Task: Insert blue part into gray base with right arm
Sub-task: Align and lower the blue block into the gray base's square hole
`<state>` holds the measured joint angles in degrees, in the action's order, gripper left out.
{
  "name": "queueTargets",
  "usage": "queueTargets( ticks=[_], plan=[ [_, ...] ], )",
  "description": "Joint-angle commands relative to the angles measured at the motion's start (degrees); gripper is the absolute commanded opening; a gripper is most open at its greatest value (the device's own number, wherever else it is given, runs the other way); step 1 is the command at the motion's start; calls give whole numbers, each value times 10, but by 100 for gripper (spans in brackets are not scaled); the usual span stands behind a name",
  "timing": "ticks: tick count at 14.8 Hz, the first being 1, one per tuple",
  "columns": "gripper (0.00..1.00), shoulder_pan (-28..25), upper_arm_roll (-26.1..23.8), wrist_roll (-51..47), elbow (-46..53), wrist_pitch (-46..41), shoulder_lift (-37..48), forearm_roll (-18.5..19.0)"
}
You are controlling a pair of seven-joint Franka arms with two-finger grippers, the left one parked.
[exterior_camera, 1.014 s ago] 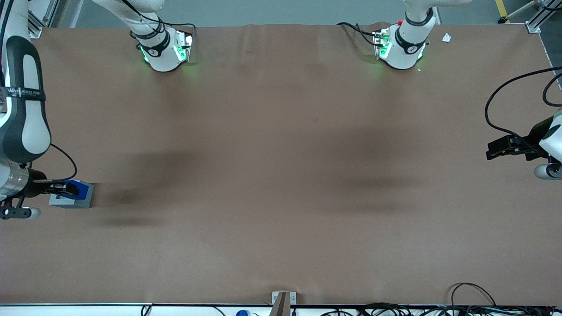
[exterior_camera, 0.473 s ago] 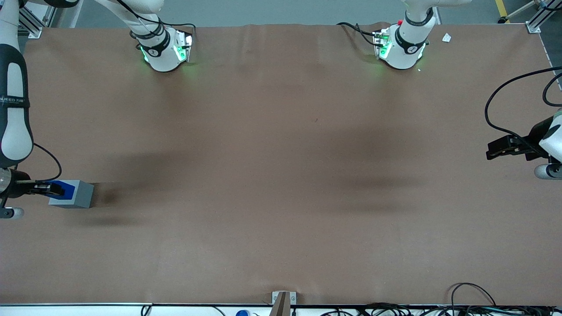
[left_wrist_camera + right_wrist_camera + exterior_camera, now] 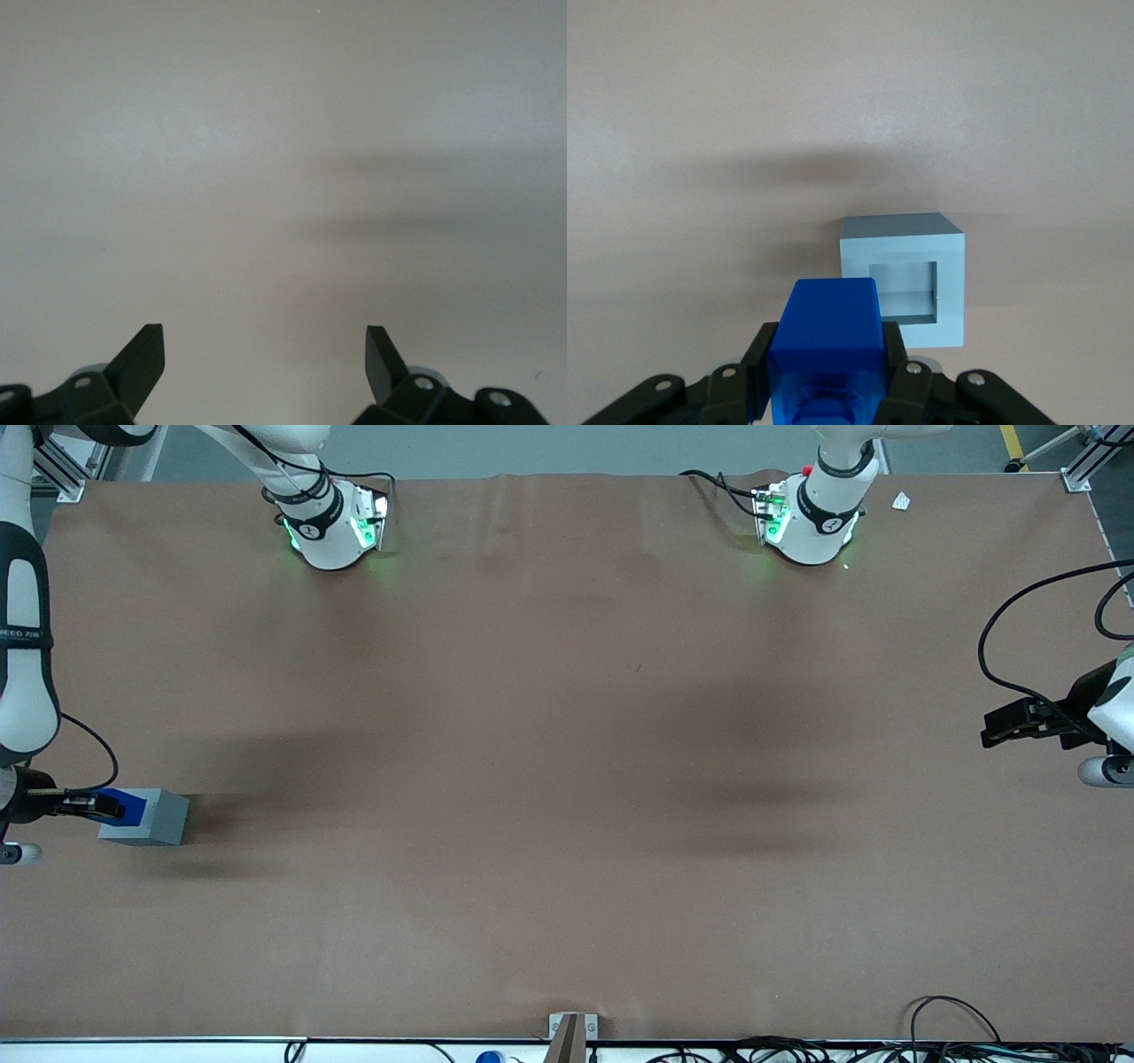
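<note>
Compared with a second ago, the right arm (image 3: 22,629) is seen drawn back toward the working arm's end of the worktop (image 3: 567,779); a smaller shift is noted since half a second ago. The gripper (image 3: 111,807), earlier above the middle of the gray base (image 3: 151,817), is now placed over the base's edge at its working-arm end. The base itself is unchanged in place. The base's square recess (image 3: 903,289) is seen open and unfilled in the right wrist view.

The blue part (image 3: 124,807) is held pinched between the black fingers (image 3: 908,390), one finger on each flank; the part (image 3: 826,350) is carried above the worktop, clear of the recess.

From the worktop's centre, as the front view shows it, the gray base (image 3: 901,279) lies at about 9 o'clock, close to the edge; the part is touching nothing but the fingers.

Writing: on the black band of the right arm a partial white text "EED 7" is read; the rest is cut off. No label is made out on part or base.
</note>
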<state>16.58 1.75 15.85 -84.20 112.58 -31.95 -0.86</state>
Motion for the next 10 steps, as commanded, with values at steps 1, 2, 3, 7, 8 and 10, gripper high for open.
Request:
queueTargets(
  ticks=[1, 2, 3, 7, 8, 10],
  plan=[
    [9, 17, -10, 16, 11, 17, -10, 8],
    [9, 23, -10, 26, 10, 23, -14, 8],
    [9, 28, -10, 30, 10, 23, -17, 7],
    [8, 35, -10, 32, 7, 26, -20, 7],
    [8, 35, -10, 34, 4, 27, -20, 7],
    [8, 36, -10, 37, 4, 28, -20, 8]
  ],
)
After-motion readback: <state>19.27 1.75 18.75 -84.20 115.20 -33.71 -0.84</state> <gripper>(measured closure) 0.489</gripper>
